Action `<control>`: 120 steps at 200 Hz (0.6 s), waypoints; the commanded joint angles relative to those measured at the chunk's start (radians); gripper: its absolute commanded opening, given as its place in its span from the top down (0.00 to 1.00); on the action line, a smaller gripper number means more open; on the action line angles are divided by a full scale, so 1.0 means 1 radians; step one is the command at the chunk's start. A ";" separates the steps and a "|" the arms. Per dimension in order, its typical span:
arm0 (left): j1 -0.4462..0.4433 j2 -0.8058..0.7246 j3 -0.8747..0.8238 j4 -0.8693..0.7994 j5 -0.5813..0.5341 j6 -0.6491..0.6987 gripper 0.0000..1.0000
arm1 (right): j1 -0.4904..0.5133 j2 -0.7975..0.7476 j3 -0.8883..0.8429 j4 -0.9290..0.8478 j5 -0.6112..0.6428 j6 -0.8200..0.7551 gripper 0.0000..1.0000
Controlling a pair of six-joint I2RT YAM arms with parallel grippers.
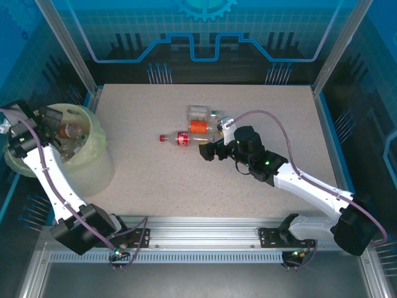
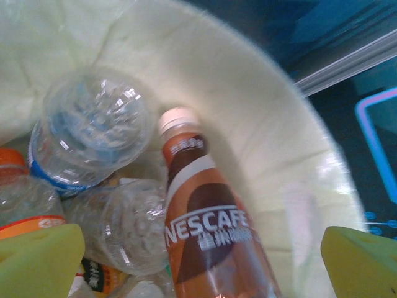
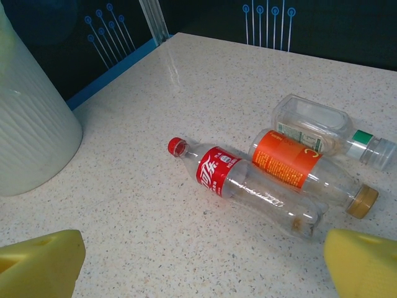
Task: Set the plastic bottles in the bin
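The left hand (image 2: 198,268) is seen above the bin (image 1: 94,164), which is set at the left edge of the desk (image 1: 149,180). Its fingers (image 2: 38,261) are spread wide and nothing is pinched between them. Below it, inside the bin, a brown-labelled coffee bottle (image 2: 208,230) is seen lying with its pale cap towards the bin wall. Beside it are a clear bottle with a blue label (image 2: 93,127), an orange-capped bottle (image 2: 22,192) and another crumpled clear bottle (image 2: 127,230).

The right hand (image 3: 201,273) is held well above the middle of the desk, likewise spread and empty. Just to its left, three bottles are found lying on the desk. A red-labelled bottle (image 3: 239,186) lies nearest, an orange-labelled bottle (image 3: 291,162) just beside it on the far side, and a squarish clear bottle with a green neck band (image 3: 313,121) farthest.
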 commanded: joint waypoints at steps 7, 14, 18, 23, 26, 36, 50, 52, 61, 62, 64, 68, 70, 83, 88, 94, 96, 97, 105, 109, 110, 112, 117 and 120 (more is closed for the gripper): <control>-0.011 -0.043 0.090 -0.036 0.101 0.064 0.01 | 0.012 -0.033 0.008 0.013 0.046 0.024 0.00; -0.025 -0.049 0.098 -0.043 0.119 0.076 0.01 | 0.011 -0.031 0.008 0.011 0.053 0.027 0.00; -0.037 -0.053 0.102 -0.049 0.124 0.085 0.01 | 0.012 -0.030 0.008 0.011 0.058 0.029 0.00; -0.055 -0.056 0.107 -0.059 0.130 0.095 0.01 | 0.012 -0.030 0.008 0.011 0.062 0.028 0.00; -0.068 -0.056 0.110 -0.064 0.132 0.105 0.01 | 0.012 -0.029 0.008 0.011 0.065 0.032 0.00; -0.115 -0.056 0.123 -0.090 0.133 0.127 0.01 | 0.011 -0.027 0.008 0.011 0.072 0.032 0.00; -0.184 -0.053 0.136 -0.122 0.133 0.156 0.01 | 0.009 -0.021 0.008 0.009 0.076 0.037 0.00; -0.194 -0.053 0.137 -0.126 0.132 0.158 0.01 | 0.009 -0.020 0.008 0.009 0.078 0.037 0.00; -0.231 -0.053 0.136 -0.137 0.132 0.165 0.01 | 0.010 -0.017 0.008 0.006 0.079 0.037 0.00; -0.235 -0.053 0.136 -0.138 0.132 0.167 0.01 | 0.010 -0.016 0.008 0.006 0.079 0.037 0.00; -0.242 -0.053 0.136 -0.140 0.134 0.168 0.01 | 0.009 -0.015 0.008 0.005 0.079 0.037 0.00; -0.254 -0.052 0.132 -0.141 0.142 0.171 0.01 | 0.010 -0.013 0.008 0.004 0.080 0.037 0.00; -0.259 -0.052 0.130 -0.142 0.148 0.170 0.01 | 0.009 -0.012 0.008 0.003 0.080 0.037 0.00; -0.270 -0.047 0.116 -0.136 0.209 0.170 0.01 | 0.009 -0.007 0.008 0.001 0.085 0.037 0.00; -0.270 -0.043 0.108 -0.130 0.225 0.165 0.01 | 0.010 -0.004 0.008 0.001 0.086 0.037 0.00; -0.270 -0.038 0.099 -0.123 0.229 0.164 0.01 | 0.008 -0.002 0.008 0.001 0.087 0.037 0.00; -0.271 -0.037 0.096 -0.122 0.226 0.162 0.01 | 0.008 -0.001 0.008 0.001 0.088 0.036 0.00; -0.271 -0.037 0.094 -0.122 0.223 0.161 0.01 | 0.008 0.000 0.008 0.002 0.088 0.036 0.00; -0.271 -0.022 0.088 -0.126 0.191 0.162 0.01 | 0.008 0.003 0.008 0.003 0.087 0.036 0.00; -0.270 -0.014 0.088 -0.129 0.170 0.161 0.01 | 0.009 0.006 0.009 0.002 0.087 0.036 0.00; -0.269 -0.012 0.087 -0.130 0.165 0.160 0.01 | 0.009 0.006 0.009 0.002 0.087 0.036 0.00; -0.270 -0.008 0.087 -0.133 0.153 0.159 0.01 | 0.009 0.006 0.010 0.001 0.087 0.035 0.00; -0.270 0.002 0.086 -0.138 0.128 0.160 0.01 | 0.008 0.007 0.012 -0.001 0.085 0.036 0.00; -0.269 0.007 0.085 -0.138 0.114 0.160 0.01 | 0.009 0.007 0.012 -0.002 0.084 0.035 0.00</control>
